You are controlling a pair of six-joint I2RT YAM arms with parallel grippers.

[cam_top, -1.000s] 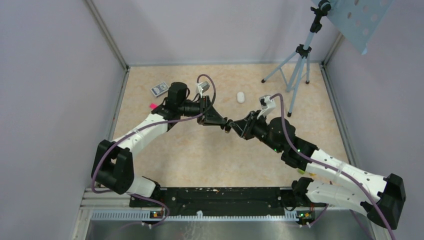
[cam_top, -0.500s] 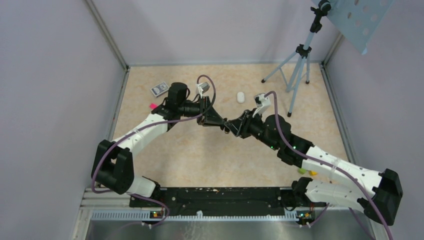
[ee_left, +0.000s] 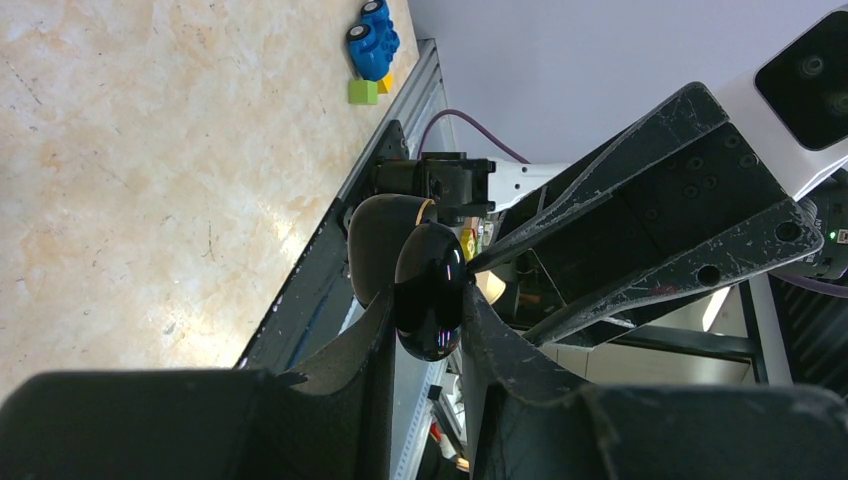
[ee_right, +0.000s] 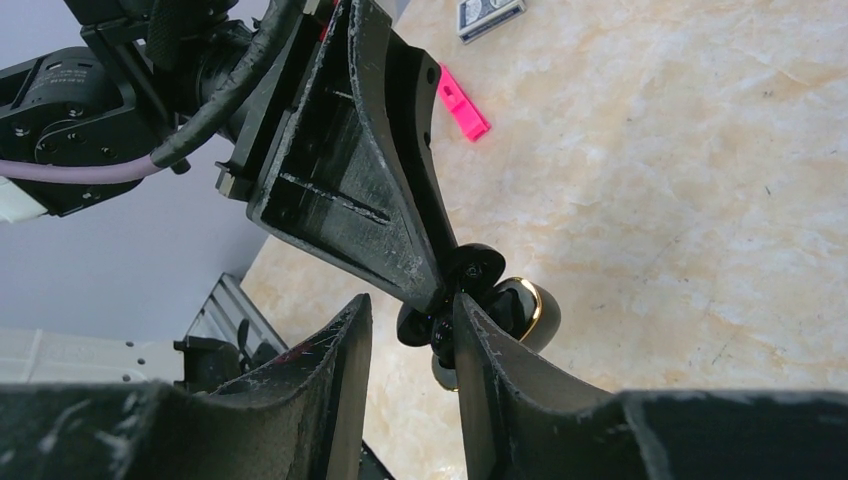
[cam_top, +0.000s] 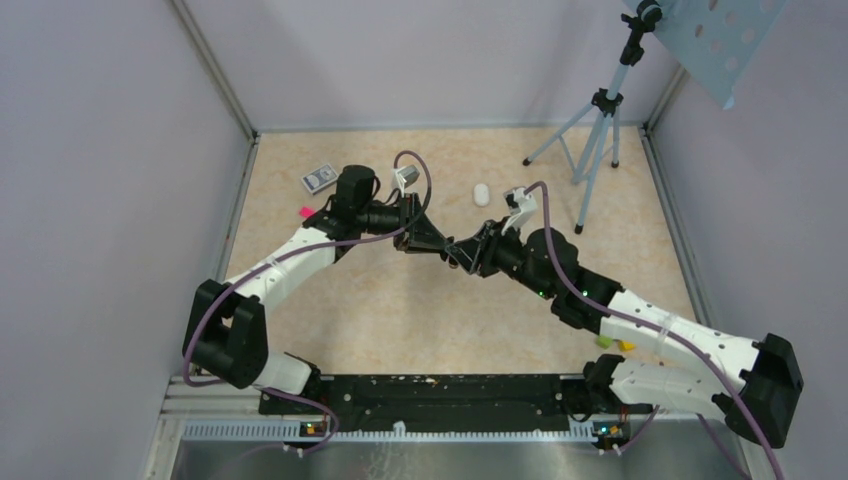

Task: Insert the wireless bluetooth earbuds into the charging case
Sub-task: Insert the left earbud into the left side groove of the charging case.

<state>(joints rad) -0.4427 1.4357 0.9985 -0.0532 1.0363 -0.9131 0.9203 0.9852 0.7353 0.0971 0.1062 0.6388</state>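
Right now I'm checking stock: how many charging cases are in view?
2. A black case is clamped in the left end effector, above the table; a white case lies farther back. Others may be hidden.

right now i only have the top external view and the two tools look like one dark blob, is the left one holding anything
observer: Yes. In the left wrist view the left tool is clamped on a glossy black charging case.
operator: is it open
observer: It looks hinged open; the right wrist view shows a gold rim on one half.
operator: and the right tool
observer: Its fingers stand apart, either side of the left tool's tip; whether they grip anything I can't tell.
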